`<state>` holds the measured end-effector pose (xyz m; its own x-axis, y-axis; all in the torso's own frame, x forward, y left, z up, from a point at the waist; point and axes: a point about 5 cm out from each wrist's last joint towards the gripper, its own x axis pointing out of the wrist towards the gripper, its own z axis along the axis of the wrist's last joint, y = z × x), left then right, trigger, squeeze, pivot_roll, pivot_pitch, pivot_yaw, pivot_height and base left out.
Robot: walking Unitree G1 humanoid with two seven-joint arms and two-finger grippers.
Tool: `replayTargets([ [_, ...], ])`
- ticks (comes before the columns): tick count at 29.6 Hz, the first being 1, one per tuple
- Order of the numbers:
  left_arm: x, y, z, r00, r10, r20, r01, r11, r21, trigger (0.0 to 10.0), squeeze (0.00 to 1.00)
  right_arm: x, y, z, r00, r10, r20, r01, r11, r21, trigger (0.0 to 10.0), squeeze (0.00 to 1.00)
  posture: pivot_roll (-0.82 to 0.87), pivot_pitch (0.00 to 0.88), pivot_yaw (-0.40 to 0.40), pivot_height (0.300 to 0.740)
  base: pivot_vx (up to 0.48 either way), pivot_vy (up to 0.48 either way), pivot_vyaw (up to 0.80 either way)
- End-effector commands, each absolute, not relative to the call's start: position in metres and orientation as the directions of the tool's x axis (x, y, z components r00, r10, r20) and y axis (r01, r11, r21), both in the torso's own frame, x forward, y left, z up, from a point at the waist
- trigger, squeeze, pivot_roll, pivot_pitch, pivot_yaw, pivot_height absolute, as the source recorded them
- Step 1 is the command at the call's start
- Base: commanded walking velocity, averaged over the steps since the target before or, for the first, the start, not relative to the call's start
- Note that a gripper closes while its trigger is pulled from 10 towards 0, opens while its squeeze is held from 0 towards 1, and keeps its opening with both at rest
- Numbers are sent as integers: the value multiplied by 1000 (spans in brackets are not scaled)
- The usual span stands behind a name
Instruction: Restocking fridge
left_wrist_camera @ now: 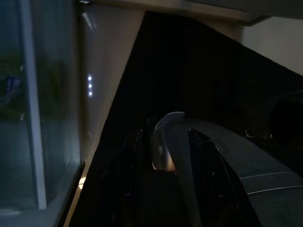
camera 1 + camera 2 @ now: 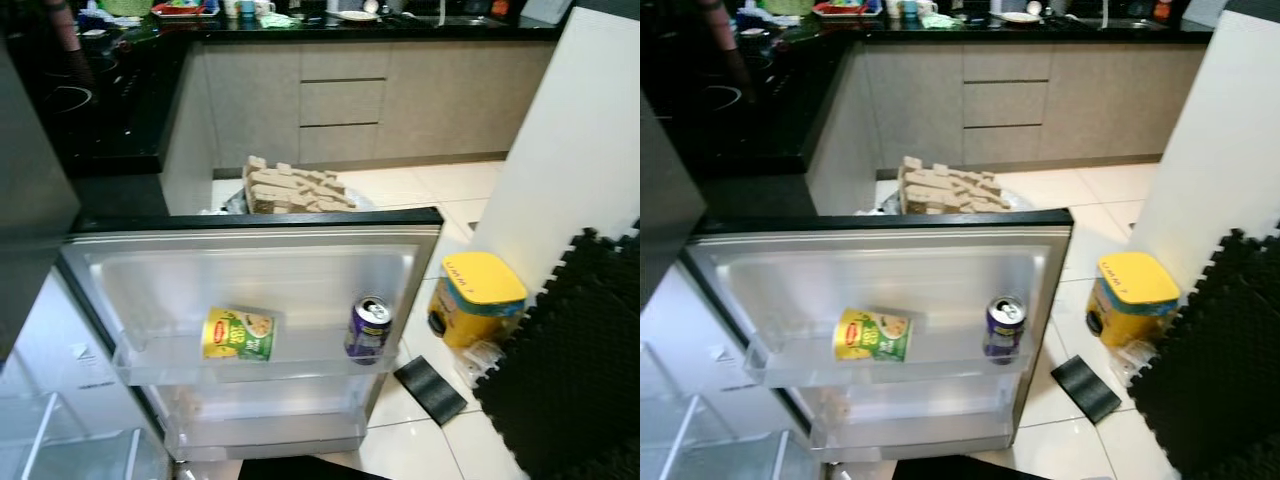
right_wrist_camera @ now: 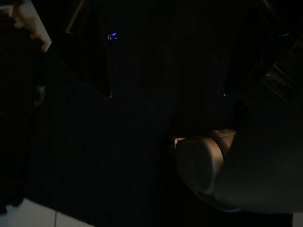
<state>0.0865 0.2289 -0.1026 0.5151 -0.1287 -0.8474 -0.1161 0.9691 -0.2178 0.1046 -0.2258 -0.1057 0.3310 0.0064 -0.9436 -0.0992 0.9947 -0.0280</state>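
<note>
The fridge door stands wide open before me, its inner side facing me. On its upper door shelf a yellow and green can lies on its side. A purple drink can stands upright at the shelf's right end. The lower door shelf below looks bare. Part of the fridge's inside with clear shelves shows at the lower left. Both arms are moving; the left wrist view and the right wrist view are very dark.
A yellow tub stands on the tiled floor right of the door, a black flat thing beside it. Black foam mats lie at the right. A crate of beige blocks sits behind the door. Dark counter at left.
</note>
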Motion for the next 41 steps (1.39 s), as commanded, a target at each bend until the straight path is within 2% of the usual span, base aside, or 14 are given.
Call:
replayTargets([
  [1,86,232,-103,506,-114,-855,-132,969,-208,10000,0,106,-224,-106,332,11,-943,-127,991,-33,10000,0,-48,0,5,740,-285,0,0],
  [5,85,222,-106,487,-135,-863,-109,971,-214,10000,0,112,-232,-103,334,-4,-942,-157,986,-60,10000,0,-45,0,-3,740,-298,0,0],
  [10,90,221,-104,506,-126,-853,-121,969,-215,10000,0,117,-236,-100,347,-21,-937,-149,986,-78,10000,0,-42,0,-8,740,-289,0,0],
  [17,91,223,-104,513,-123,-850,-108,972,-207,10000,0,119,-229,-101,352,-5,-936,-176,982,-72,10000,0,-46,0,5,740,-293,0,0],
  [24,92,223,-103,510,-141,-849,-73,976,-206,10000,0,105,-218,-107,311,16,-950,-200,979,-49,10000,0,-48,0,12,740,-302,0,0],
  [41,93,209,-105,489,-198,-849,-16,972,-236,10000,0,105,-223,-106,309,9,-951,-202,978,-56,10000,0,-57,0,6,740,0,0,0],
])
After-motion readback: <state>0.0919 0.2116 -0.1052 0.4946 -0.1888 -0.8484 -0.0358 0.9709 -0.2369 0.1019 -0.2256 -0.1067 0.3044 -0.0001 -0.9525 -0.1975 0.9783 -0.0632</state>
